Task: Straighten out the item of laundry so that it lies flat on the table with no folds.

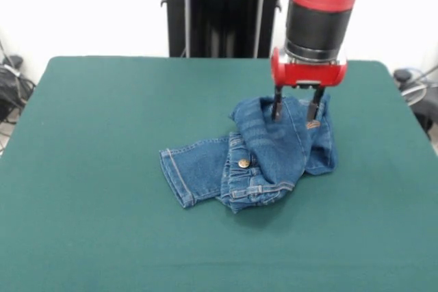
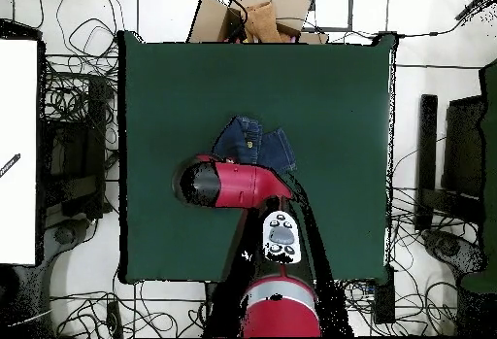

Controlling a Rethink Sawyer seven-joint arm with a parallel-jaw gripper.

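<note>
The small pair of blue denim jeans [image 1: 263, 155] lies crumpled right of centre on the large desk covered in dark green cloth [image 1: 102, 169], bunched and folded over itself. One leg extends flat to the left; the gathered waistband with its brass button [image 1: 243, 163] faces the near edge. The red and black arm's tool [image 1: 295, 115] stands vertical over the upper fold, fingers spread, both tips touching or sunk into denim

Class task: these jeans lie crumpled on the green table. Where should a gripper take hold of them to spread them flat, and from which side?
Probably the folded-over upper leg of the jeans, from straight above: it lies doubled across the waistband, so lifting its free edge would unfold it. The gripper hangs there, fingers apart.
</note>
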